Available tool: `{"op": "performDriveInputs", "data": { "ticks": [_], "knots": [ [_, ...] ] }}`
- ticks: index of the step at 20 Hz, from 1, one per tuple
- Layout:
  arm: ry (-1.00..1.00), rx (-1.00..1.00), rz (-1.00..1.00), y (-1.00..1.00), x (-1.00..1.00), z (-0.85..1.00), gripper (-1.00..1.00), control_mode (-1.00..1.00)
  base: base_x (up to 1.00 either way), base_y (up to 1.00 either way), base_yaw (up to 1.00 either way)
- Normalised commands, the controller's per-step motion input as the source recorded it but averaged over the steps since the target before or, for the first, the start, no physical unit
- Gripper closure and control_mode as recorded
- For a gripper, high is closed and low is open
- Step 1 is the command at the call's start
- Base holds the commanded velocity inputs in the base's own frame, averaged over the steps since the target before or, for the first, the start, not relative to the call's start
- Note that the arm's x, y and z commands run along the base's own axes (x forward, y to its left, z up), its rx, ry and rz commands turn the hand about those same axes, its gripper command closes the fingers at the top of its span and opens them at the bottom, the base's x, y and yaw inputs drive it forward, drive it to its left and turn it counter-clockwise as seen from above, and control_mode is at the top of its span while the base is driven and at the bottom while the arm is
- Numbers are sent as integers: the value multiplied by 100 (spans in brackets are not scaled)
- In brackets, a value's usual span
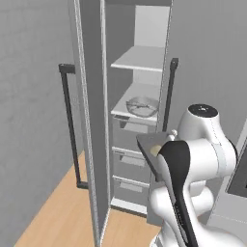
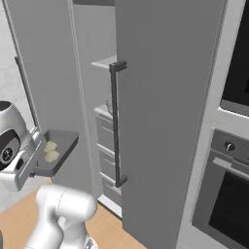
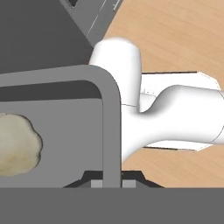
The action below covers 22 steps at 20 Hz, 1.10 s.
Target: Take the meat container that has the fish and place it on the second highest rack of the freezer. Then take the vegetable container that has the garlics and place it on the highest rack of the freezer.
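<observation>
Now | gripper (image 3: 112, 181) clamped on vegetable container (image 2: 61, 148) wall | stiff, light tray (garlics (image 2: 50, 151) loose, may roll) | keep level.

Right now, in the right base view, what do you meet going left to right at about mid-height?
Vegetable container with the garlics → open freezer interior with grey drawers → dark bar handle on the freezer's door → black-windowed oven.
</observation>
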Motion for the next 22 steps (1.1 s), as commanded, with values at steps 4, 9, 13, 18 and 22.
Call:
{"op": "performDriveInputs", "data": {
  "ticks": [4, 9, 13, 18, 22],
  "knots": [
    [0, 0, 0, 0, 0, 0, 100, 100, 31, 12, -35],
    [0, 0, 0, 0, 0, 0, 100, 100, 10, 1, -34],
    [0, 0, 0, 0, 0, 0, 100, 100, 17, 22, -1],
    [0, 0, 0, 0, 0, 0, 100, 100, 56, 43, -12],
    [0, 0, 0, 0, 0, 0, 100, 100, 71, 30, -15]
  ]
}}
